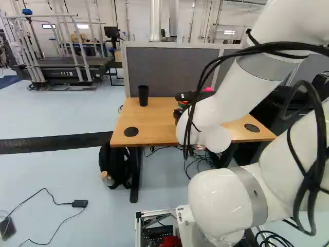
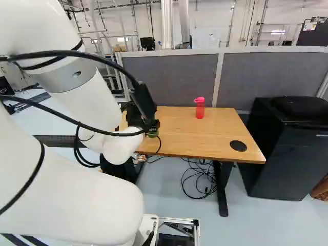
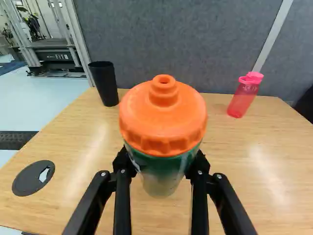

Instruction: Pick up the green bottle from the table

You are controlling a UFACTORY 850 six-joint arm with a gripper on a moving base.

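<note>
Two views show us black cup, far-left corner of table | right base view: arm hides it | gripper clasps green bottle

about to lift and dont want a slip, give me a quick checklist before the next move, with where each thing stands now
- Pincer closed on the green bottle from two sides: ok
- Orange lid on the bottle: ok
- Black tumbler standing apart from the green bottle: ok
- Pink bottle standing apart from it too: ok
- Green bottle's base off the table: cannot tell, no view shows a sure gap
- Grip firm enough to lift: cannot tell from pictures
</note>
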